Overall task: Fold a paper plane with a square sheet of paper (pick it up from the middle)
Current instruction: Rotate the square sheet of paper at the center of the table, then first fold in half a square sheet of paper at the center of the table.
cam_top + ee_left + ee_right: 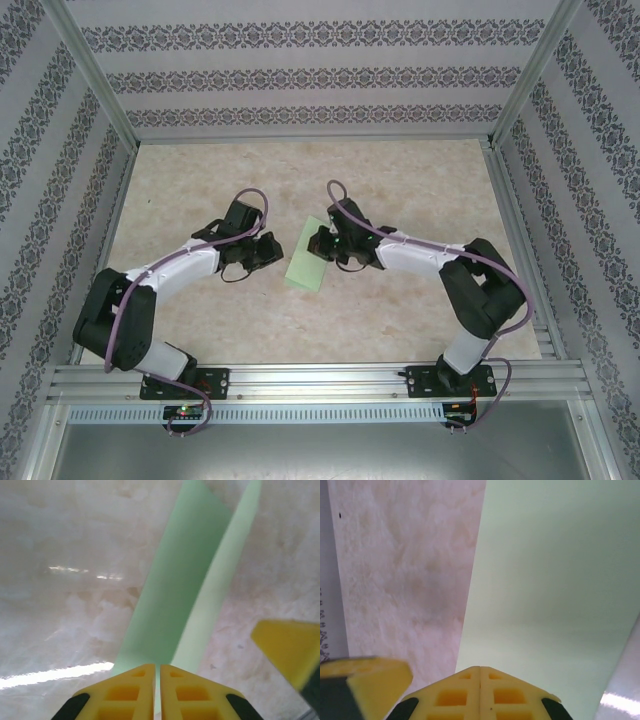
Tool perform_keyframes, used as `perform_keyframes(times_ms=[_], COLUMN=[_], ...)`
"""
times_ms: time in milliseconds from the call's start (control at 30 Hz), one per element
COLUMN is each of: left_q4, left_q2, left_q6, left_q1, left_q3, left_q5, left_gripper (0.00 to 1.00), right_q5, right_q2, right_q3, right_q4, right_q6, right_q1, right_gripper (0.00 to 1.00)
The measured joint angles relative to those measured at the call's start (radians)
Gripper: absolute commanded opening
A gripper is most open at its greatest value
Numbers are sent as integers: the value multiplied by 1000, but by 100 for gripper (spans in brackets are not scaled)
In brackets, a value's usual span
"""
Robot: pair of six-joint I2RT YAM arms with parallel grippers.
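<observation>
Paper: pale mint-green folded sheet (306, 266) between grippers
Right gripper (480, 668): nearer, shut above it
Left gripper (157, 666): pressed together beside it

Sheet (307, 266) pale mint-green; table (400, 180) beige marbled; walls (300, 80) white, dark floral stripes; jaws yellow.

The left arm (165, 278) and right arm (425, 258) stretch forward and bend inward, wrists facing each other. The left hand (270, 249) and right hand (319, 243) sit near one another but apart, each with its yellow fingers (145, 672) pressed together.
</observation>
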Motion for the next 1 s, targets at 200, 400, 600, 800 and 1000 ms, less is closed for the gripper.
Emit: perform_keyframes(times_ms=[200, 400, 600, 800, 1000], left_q4=[63, 108, 144, 158, 173], left_q2=[-31, 32, 196, 263, 296], left_q6=[-54, -95, -122, -134, -143], left_q1=[-50, -129, -204, -233, -241], left_q3=[-14, 1, 55, 69, 70], left_q5=[16, 36, 42, 40, 38], left_gripper=[5, 3, 2, 1, 1], right_q5=[-11, -13, -4, 20, 2], right_q2=[129, 210, 223, 169, 84], right_q3=[124, 167, 158, 65, -8], right_q4=[-63, -120, -153, -138, -98], right_q6=[-75, -107, -95, -26, -18], right_q1=[-69, -91, -97, -97, -98], right_gripper=[3, 3, 2, 2, 2])
